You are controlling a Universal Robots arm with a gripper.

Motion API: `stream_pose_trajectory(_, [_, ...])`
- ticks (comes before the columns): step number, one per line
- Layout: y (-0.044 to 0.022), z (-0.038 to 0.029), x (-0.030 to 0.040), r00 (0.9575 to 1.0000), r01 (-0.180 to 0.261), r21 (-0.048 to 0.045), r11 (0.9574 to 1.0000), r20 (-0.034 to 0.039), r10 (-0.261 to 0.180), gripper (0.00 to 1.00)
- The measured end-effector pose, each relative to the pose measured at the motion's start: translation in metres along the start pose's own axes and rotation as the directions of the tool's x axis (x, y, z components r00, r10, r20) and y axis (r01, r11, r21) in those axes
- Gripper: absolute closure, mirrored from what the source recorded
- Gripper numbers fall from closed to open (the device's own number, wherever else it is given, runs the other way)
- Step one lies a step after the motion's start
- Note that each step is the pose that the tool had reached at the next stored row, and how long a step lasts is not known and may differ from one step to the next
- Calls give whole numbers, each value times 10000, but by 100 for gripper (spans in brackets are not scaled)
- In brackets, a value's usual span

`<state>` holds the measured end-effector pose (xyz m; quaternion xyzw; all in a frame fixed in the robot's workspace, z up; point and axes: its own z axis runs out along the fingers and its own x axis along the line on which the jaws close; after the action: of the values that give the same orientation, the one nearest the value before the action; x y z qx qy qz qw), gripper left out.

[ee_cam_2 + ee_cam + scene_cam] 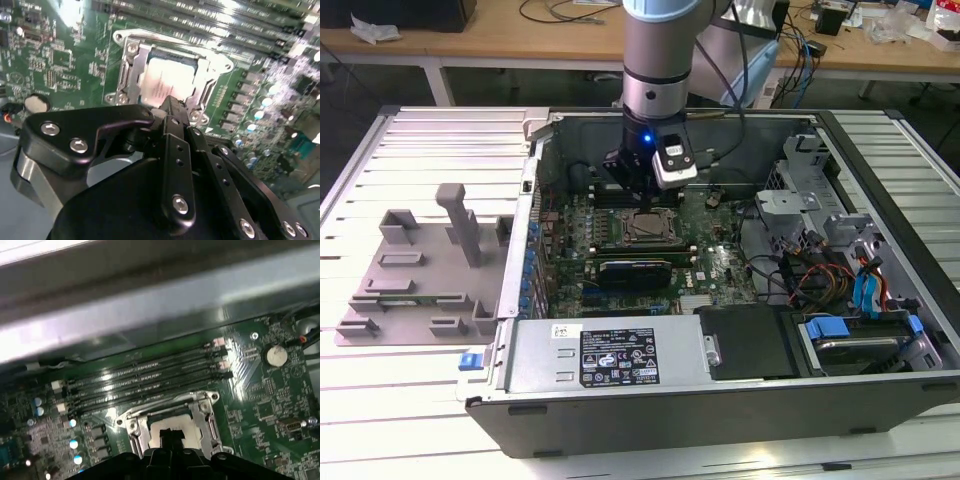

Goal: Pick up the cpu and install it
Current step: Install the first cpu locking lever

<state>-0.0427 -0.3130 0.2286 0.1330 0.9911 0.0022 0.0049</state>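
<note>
Black linkage of your tool (172, 107) sits closest in the second wrist view, its fingers drawn together to a narrow tip with nothing held between them. That tip hangs just above the cpu (165, 82), whose pale metal top already lies flat inside the socket frame (127, 62) on the motherboard (65, 60). By my reading the chip has been set down and let go, which is why your tool is empty and centred over it.

In the first wrist view, the same cpu (172, 424) peeks out beyond the black tool body, ringed by the silver frame, with the memory slots (145, 375) running alongside, just past it. A round coin battery (276, 355) sits further off on the board.

From the exterior view, you see the arm reaching straight down into the open computer case (620, 355), tool (642, 190) over the socket. Beside the case, on the slatted table (380, 150), stands a grey fixture (430, 260), well apart.
</note>
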Motion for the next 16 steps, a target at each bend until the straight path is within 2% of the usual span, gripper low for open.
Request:
stream_pose_trajectory(3, [-78, 2, -22, 10000, -4, 27, 10000, -92, 4, 89])
stream_pose_trajectory(6, [-80, 3, -23, 9999, -5, 53, 10000, -105, 6, 89])
stream_pose_trajectory(7, [-80, 3, -23, 10000, -5, 122, 9999, -86, 6, 89])
stream_pose_trajectory(9, [-80, 14, -22, 10000, -3, 521, 9986, 25, 2, 89])
stream_pose_trajectory(11, [-80, 15, -22, 10000, 8, 553, 9985, 31, -10, 89])
stream_pose_trajectory(13, [-80, 19, -22, 9970, 772, 543, 9955, 30, -774, 89])
stream_pose_trajectory(15, [-80, 21, -23, 9930, 1173, 540, 9916, 28, -1177, 89])
stream_pose_trajectory(16, [-80, 23, -24, 9895, 1442, 537, 9881, 26, -1446, 89])
